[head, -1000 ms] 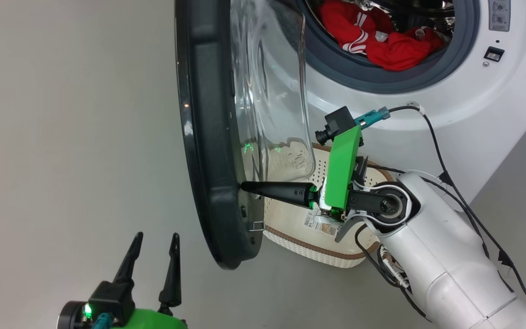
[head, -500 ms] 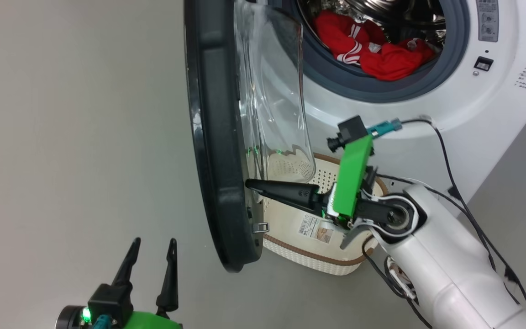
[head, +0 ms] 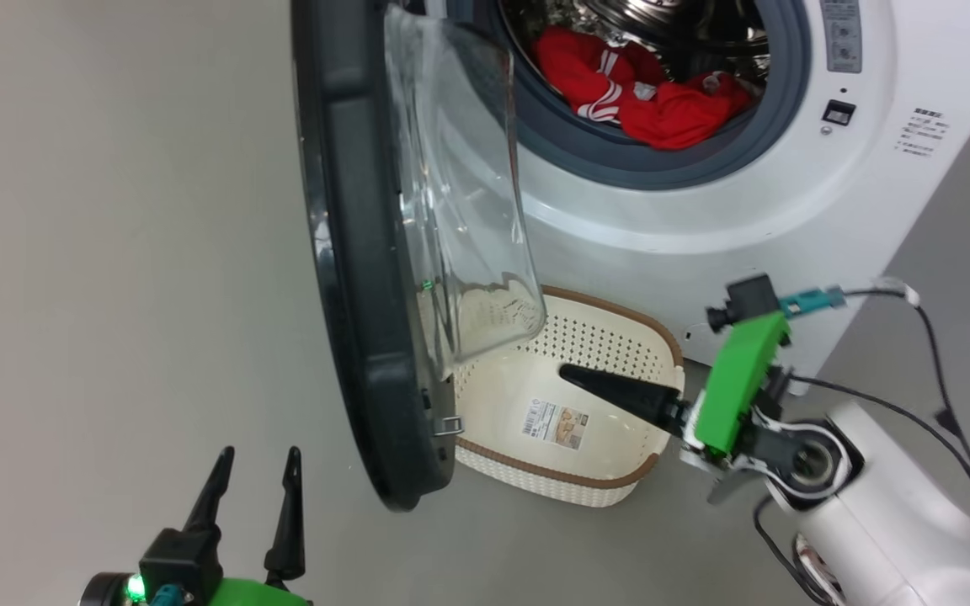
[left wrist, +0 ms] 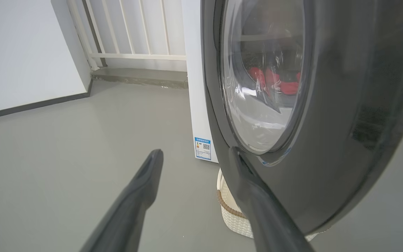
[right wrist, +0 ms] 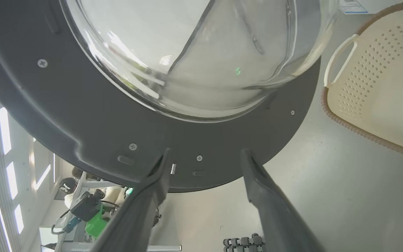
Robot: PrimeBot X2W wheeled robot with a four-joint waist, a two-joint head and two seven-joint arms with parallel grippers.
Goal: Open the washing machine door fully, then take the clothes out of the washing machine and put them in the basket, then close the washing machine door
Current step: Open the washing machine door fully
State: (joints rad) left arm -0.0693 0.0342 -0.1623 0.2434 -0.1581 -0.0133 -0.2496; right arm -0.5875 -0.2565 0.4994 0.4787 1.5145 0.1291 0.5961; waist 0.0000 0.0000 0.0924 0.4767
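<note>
Right claw point(right wrist: 205, 154) has backed off the washing machine door point(head: 342, 252), now open beside it above the basket point(head: 620, 313), left claw point(head: 259, 459) open too; steer wide of the door to the clothes point(head: 636, 93) behind it.

The washing machine door point(right wrist: 82, 115) spans the upper frame, inner side showing: a dark rim studded with small screws around the bulging clear glass bowl point(right wrist: 187, 52). The right gripper point(right wrist: 206, 151) rises from the bottom centre with its fingers spread and nothing between them, the tips overlapping the rim's lower edge. At the right, the basket point(right wrist: 380, 87) sits on the grey floor point(right wrist: 327, 182), one handle point(right wrist: 339, 56) towards the door.
</note>
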